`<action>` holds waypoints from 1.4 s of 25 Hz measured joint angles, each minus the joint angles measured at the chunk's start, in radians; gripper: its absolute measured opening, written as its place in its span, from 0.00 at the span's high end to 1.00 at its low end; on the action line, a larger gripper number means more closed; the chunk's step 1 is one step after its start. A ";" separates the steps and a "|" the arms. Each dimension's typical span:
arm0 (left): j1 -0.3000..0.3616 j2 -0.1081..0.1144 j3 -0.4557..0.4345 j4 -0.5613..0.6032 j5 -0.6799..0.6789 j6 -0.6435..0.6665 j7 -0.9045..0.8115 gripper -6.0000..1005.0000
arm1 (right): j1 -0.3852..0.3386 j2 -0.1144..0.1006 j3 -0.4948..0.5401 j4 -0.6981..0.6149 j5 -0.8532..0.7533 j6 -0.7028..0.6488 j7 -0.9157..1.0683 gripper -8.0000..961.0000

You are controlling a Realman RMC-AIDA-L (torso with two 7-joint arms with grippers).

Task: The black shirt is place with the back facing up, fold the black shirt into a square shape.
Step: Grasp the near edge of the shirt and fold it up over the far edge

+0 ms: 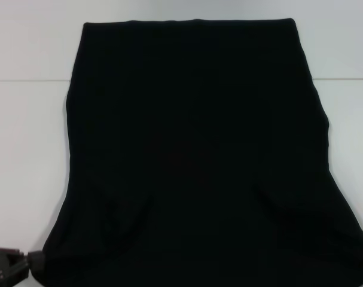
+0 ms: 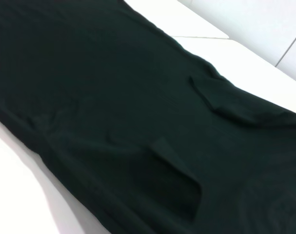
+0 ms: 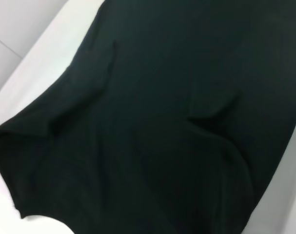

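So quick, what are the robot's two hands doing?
Left gripper: at the black shirt's near left corner, grip unclear.
Right gripper: out of sight.

The black shirt (image 1: 193,155) runs off the head view's bottom edge; only a corner of the left gripper (image 1: 8,266) shows, its fingers hidden.

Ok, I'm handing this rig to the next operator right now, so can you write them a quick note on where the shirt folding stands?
Left gripper: low at the near left corner of the black shirt, only partly in view; fingers not readable.
Right gripper: not clearly in view.
Shirt: spread on the white table, plain side up, straight edge at the far side, flaring wider toward the robot. No lettering shows. Small wrinkles and tucks near the close end.
Done: shirt laid out; whether any fold has been made cannot be told.
Left: fold it into a square.
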 joint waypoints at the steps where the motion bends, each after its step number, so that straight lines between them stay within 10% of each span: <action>1: 0.004 0.000 -0.008 0.001 0.004 0.016 0.000 0.97 | -0.010 0.000 0.005 0.001 0.000 -0.019 -0.013 0.93; 17: -0.080 0.009 -0.009 -0.022 0.028 0.082 -0.061 0.97 | -0.010 0.005 0.060 -0.016 0.004 -0.112 -0.023 0.93; 28: -0.380 0.122 -0.012 -0.255 -0.007 -0.227 -0.153 0.97 | 0.215 0.005 0.154 0.016 0.008 0.101 0.043 0.93; 35: -0.510 0.146 -0.005 -0.380 -0.026 -0.544 -0.161 0.96 | 0.347 0.001 0.155 0.147 0.009 0.370 0.078 0.93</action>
